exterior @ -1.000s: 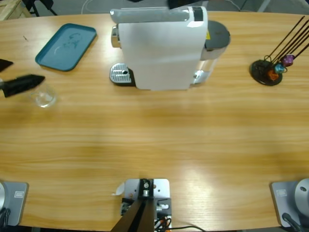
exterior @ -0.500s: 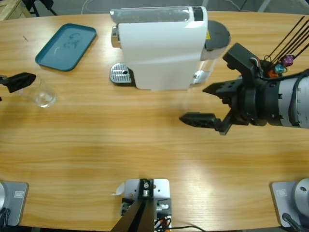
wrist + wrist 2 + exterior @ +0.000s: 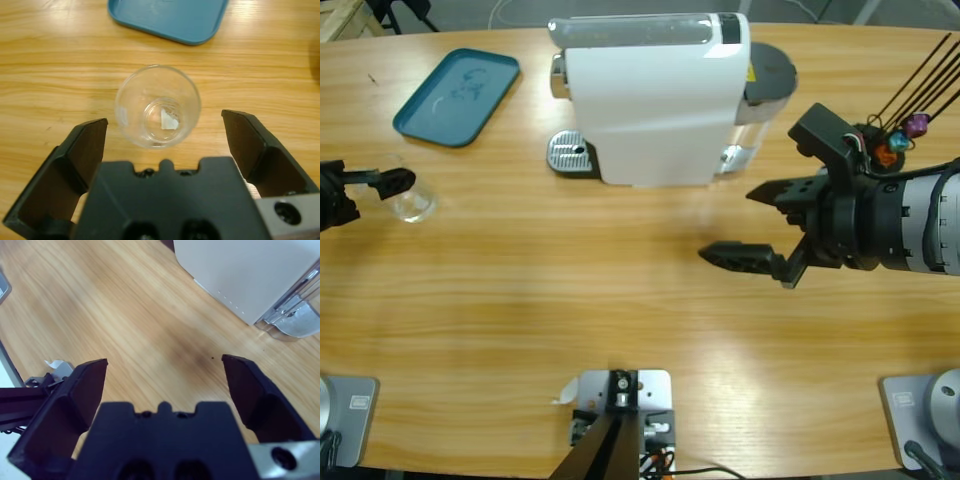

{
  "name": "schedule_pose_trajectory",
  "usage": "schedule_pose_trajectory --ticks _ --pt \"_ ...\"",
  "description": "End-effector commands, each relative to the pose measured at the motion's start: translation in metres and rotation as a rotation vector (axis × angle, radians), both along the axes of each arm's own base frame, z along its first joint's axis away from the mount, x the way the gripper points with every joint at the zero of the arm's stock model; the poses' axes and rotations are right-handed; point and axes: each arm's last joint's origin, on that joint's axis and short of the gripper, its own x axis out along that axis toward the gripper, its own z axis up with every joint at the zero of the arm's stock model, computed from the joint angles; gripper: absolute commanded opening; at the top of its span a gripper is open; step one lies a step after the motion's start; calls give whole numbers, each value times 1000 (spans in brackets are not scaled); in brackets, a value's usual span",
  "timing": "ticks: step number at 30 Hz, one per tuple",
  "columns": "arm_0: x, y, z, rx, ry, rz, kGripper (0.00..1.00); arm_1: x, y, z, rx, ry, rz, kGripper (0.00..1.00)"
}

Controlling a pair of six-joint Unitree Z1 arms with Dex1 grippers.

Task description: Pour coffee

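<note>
A long wooden table [image 3: 620,300] seen from above, with two robot arms reaching in from opposite sides. At the left edge, the left gripper [image 3: 382,186] hovers at a small clear glass tumbler [image 3: 412,203], which stands on the bare wood just below a teal tray [image 3: 457,96]. The left wrist view looks almost straight down into the tumbler [image 3: 157,106]: its two black jaws are spread wide, one on each side of the glass and not touching it, and the tray's rounded corner [image 3: 170,20] lies just beyond. The glass looks nearly colourless from this angle — no coffee lies at the bottom; only a small pale glint shows on its base. At the back middle of the table stands a white capsule coffee machine [image 3: 655,95], with a round metal drip grate [image 3: 570,153] at its lower left and a clear water tank with a dark lid [image 3: 765,85] on its right side. From the right edge comes the right arm, silver-grey, its right gripper [image 3: 755,222] open wide over bare wood, well apart from the tumbler and just in front of the machine's right end. The right wrist view shows the white machine body [image 3: 250,270] and nothing between the jaws. At the far right stands a black wire capsule holder [image 3: 876,143] carrying a few colourful capsules [image 3: 902,134].
</note>
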Motion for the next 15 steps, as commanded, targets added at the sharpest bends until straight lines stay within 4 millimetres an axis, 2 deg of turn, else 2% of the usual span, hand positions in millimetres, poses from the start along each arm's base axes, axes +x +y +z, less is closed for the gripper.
schedule_pose_trajectory --ticks 1,7,15 --pt "14 -3 -35 68 91 118 1000 6 5 -22 -59 53 -21 1000" --pt "22 -9 -45 108 79 132 1000 10 9 -22 -62 56 -22 1000" --pt "23 -9 -40 113 22 116 982 18 20 -30 -75 80 -17 1000"
